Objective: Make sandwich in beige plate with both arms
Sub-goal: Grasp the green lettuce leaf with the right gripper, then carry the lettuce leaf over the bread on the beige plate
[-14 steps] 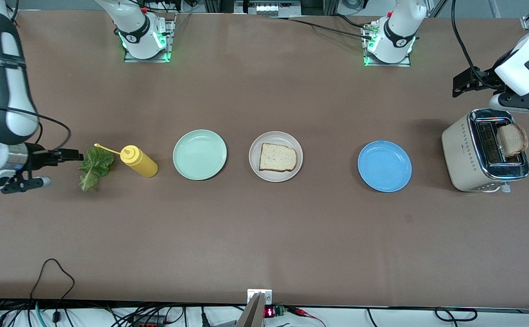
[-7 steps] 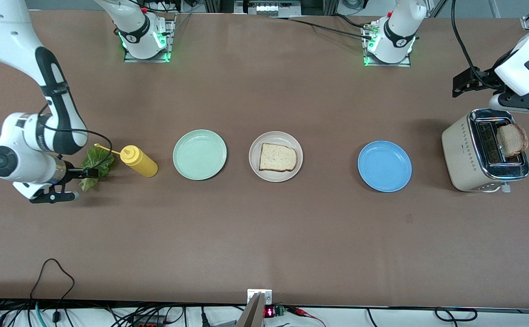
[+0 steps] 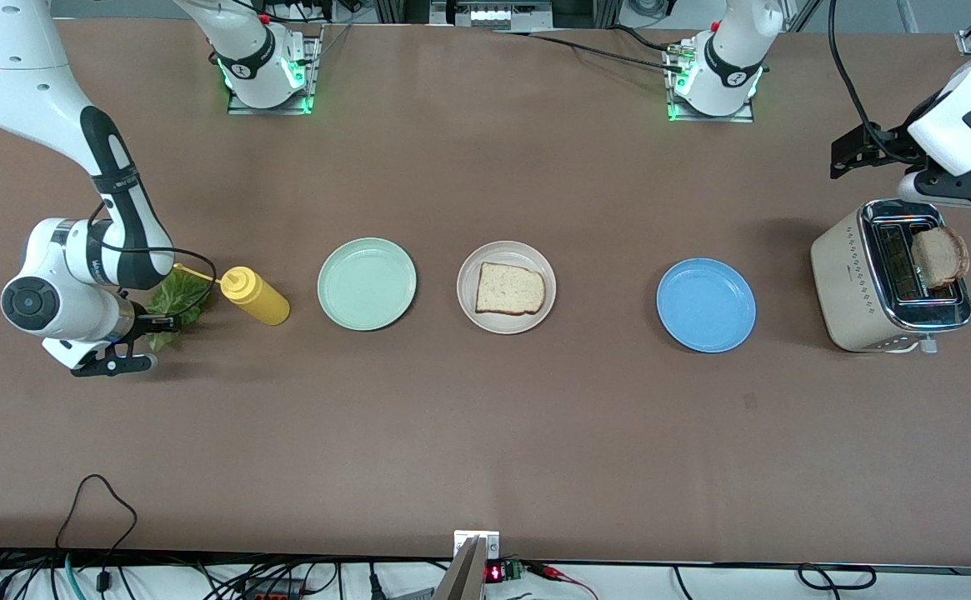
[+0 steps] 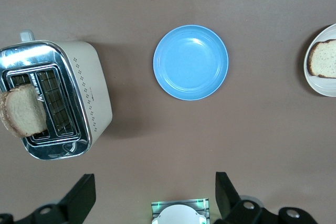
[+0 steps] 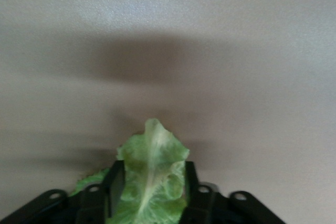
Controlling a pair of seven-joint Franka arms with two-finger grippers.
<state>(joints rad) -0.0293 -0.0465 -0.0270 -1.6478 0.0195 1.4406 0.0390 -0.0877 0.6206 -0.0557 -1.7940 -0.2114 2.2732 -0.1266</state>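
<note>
While your right gripper (image 3: 158, 321) sits low at the lettuce leaf (image 3: 175, 297), its fingers (image 5: 114, 184) stand on either side of the leaf, closing on it. The leaf lies beside the mustard bottle (image 3: 253, 295), toward the right arm's end from the beige plate (image 3: 506, 287). One bread slice (image 3: 510, 288) is on that plate. The other slice (image 3: 939, 256) sticks out of the toaster (image 3: 889, 275). Your left gripper (image 4: 152, 198) waits spread, above the table near the toaster.
</note>
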